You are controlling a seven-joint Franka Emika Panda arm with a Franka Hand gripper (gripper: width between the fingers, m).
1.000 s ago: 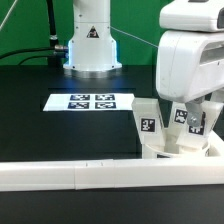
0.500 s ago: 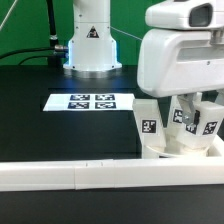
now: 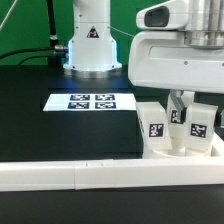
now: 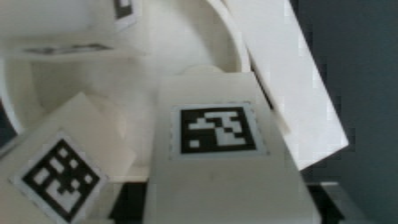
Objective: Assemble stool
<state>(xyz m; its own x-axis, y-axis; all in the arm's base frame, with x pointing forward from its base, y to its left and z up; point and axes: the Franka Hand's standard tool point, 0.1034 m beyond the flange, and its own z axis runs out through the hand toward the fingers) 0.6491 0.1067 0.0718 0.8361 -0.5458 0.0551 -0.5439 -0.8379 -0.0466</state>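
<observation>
The hand point(image 3: 183, 100) hangs low over the stool point(image 3: 178, 135), a cluster of smooth, blocky white plastic parts with black-and-white square tags, directly beneath it on the matte black worktop point(image 3: 60, 130). Its fingers grip one of the white tagged parts.

legs point(image 3: 172, 130) behind rail point(image 3: 70, 176); marker board point(image 3: 92, 101) beyond
</observation>
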